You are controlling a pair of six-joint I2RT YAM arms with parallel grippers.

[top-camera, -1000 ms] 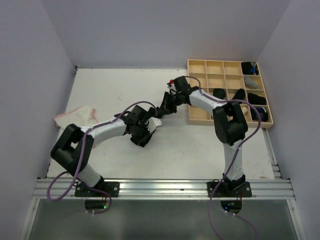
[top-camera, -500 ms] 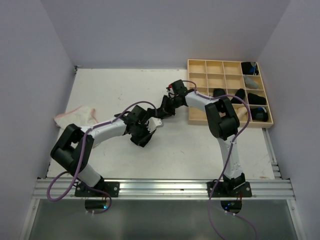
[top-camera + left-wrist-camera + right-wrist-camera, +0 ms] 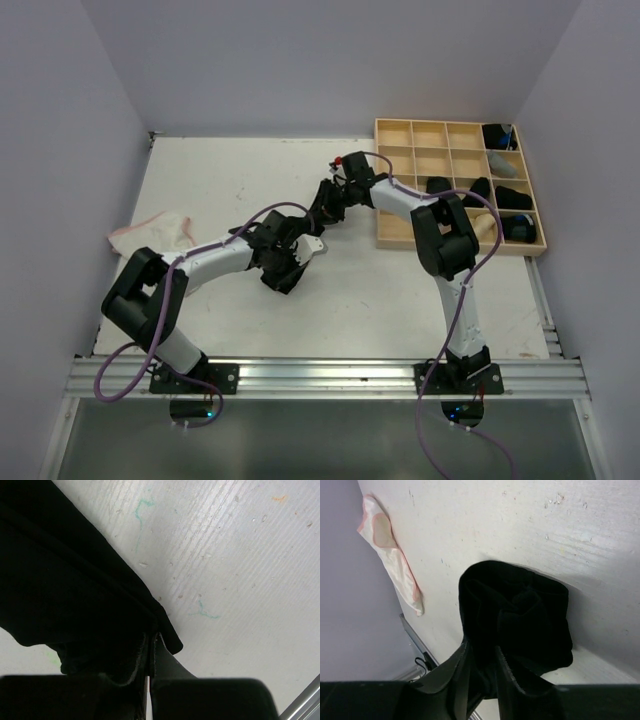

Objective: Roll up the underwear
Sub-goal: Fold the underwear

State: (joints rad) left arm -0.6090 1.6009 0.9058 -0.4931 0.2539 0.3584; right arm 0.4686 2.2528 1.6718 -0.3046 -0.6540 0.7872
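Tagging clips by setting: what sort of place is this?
Probably a lab test cell, not a home: a white table boxed in by plain pale walls, an aluminium mounting rail at its near edge, and a wooden grid tray.

Cloth, paint, wood
We see soft matt black cloth underwear [image 3: 515,615], a scuffed, streaky white painted table [image 3: 240,555], a smooth pale wooden grid tray [image 3: 398,232].

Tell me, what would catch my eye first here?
Over the middle of the table, the right gripper is part open above a loosely folded black underwear, while the left gripper pinches a black cloth. A whitish pink-edged brief lies at the table's left edge. A wooden grid tray at far right holds dark rolls.
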